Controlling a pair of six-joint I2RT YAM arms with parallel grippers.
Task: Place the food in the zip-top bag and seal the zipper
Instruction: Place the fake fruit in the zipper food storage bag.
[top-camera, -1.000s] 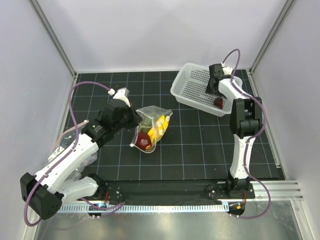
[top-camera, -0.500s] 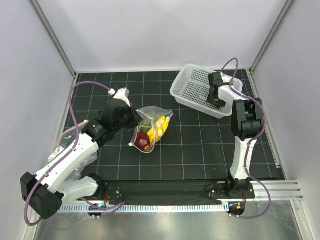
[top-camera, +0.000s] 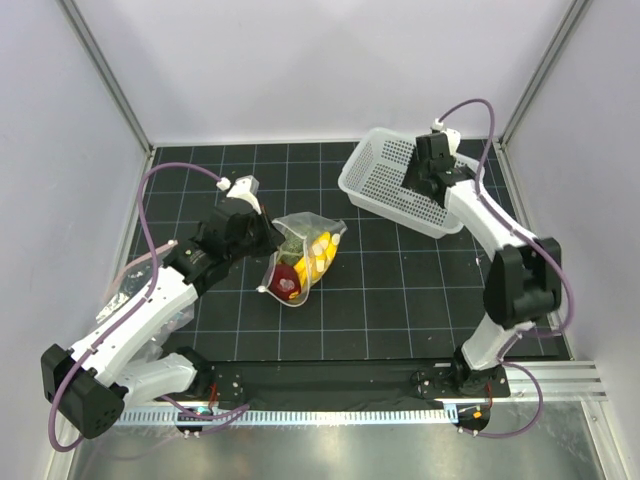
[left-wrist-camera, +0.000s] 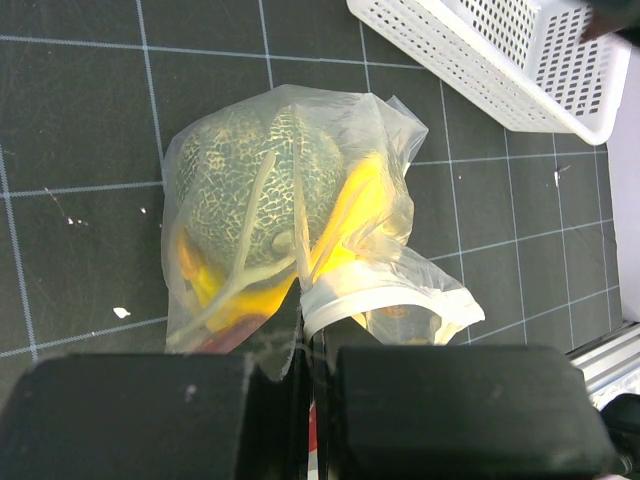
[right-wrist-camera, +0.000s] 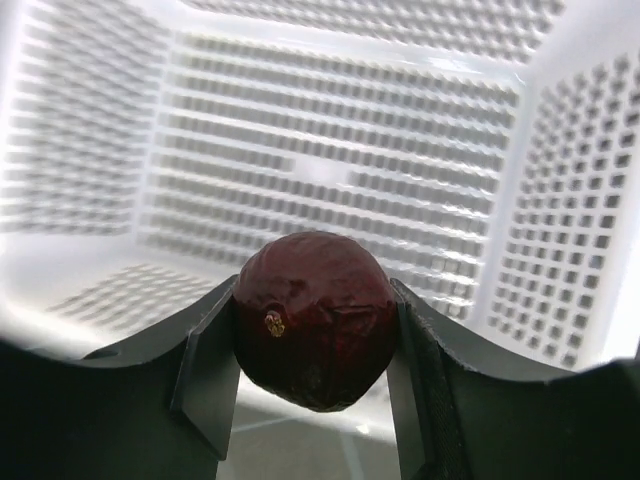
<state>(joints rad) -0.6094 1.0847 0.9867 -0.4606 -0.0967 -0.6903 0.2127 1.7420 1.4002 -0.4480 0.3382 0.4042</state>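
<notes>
The right pincer (top-camera: 428, 172), clenched on a dark-red fruit (right-wrist-camera: 312, 320) above the white basket (top-camera: 385, 190) at upper right, must carry it down-left to the clear bag (top-camera: 305, 255) at mid-frame on the worktop (top-camera: 400, 300), whose edge the left pincer (top-camera: 262, 238) grips tight.

You lose the near edge of the bag (left-wrist-camera: 280, 200) behind the left pincer (left-wrist-camera: 312, 345), and the basket (left-wrist-camera: 500, 60) runs off that view's corner. From the right wrist, its walls blur behind the fruit (right-wrist-camera: 315, 320).

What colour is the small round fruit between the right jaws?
The small round fruit is dark red; clearest in the right wrist view.
</notes>
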